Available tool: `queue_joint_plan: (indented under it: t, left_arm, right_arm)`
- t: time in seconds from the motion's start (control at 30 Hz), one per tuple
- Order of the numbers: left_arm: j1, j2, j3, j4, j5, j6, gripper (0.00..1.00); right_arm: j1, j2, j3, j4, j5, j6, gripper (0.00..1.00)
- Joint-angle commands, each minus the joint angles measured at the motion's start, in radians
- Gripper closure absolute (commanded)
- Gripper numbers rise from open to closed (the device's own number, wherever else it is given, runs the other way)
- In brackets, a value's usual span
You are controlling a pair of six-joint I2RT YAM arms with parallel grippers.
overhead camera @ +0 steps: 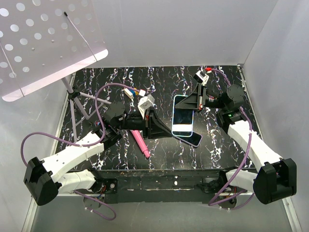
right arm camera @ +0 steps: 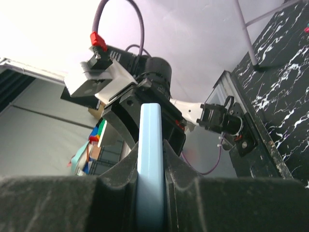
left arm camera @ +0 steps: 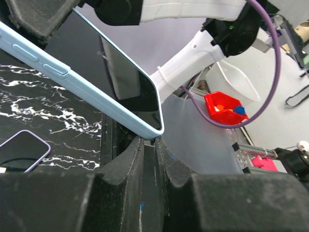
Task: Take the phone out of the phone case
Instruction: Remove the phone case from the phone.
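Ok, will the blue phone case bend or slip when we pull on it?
The phone case is probably stiff while the phone fills it: no sag between the left end effector and right end effector. Its smooth edge looks slippery, and the left one pinches only a corner, so it may twist out.

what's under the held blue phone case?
A purple-rimmed dark device lies on the table, partly showing past the case. Most of it is covered from above; the left wrist view shows one end only.
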Motion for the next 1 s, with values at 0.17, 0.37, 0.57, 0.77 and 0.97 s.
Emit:
queue_joint_plan:
  t: [0.17,0.37,0.57,0.77,0.97]
  left_arm:
    - [0.013,0.014,-0.027,-0.039,-0.240,-0.126,0.58]
    - [0.013,-0.087,-0.226,0.226,-0.281,-0.469,0.24]
    - [0.011,-0.100,-0.233,0.294,-0.337,-0.560,0.36]
    - [0.010,-0.042,-0.181,0.334,-0.286,-0.585,0.37]
    - [0.013,-0.022,-0.153,0.306,-0.294,-0.565,0.45]
  right_arm:
    - [0.028,-0.075,0.018,-0.088,0.234,-0.090,0.99]
    - [0.028,-0.084,0.012,-0.100,0.355,-0.202,0.99]
    - [0.029,-0.085,0.012,-0.099,0.377,-0.220,0.99]
    - [0.031,-0.098,0.006,-0.131,0.386,-0.243,0.99]
    - [0.031,-0.108,0.012,-0.148,0.383,-0.257,0.99]
